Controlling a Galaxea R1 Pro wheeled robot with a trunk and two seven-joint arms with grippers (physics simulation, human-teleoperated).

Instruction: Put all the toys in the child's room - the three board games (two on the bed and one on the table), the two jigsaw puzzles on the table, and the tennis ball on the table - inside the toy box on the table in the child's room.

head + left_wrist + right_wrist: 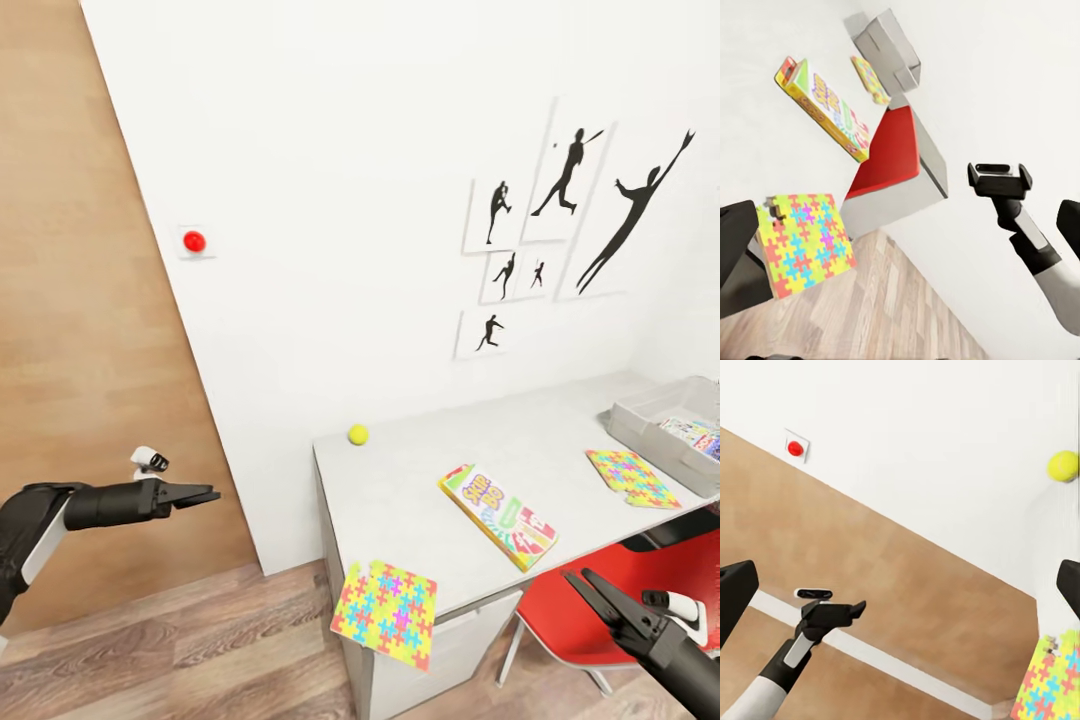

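Observation:
On the light grey table (420,480) lie the yellow-green tennis ball (358,434) near the back left corner and a SKIP-BO board game (498,515) in the middle. One jigsaw puzzle (385,613) hangs over the front left corner, and another (632,477) lies beside the toy box (640,432). That box, at the right end, holds a printed game box (698,436). My left gripper (212,494) hovers open left of the table, before the door. My right gripper (580,577) is open below the table's front edge, clear of everything.
A red chair (600,605) stands tucked under the table by my right arm. A white drawer unit (440,650) sits under the table's left end. The brown door (80,330) stands at left, with a red wall knob (194,241), posters (560,220) and wood floor (200,640).

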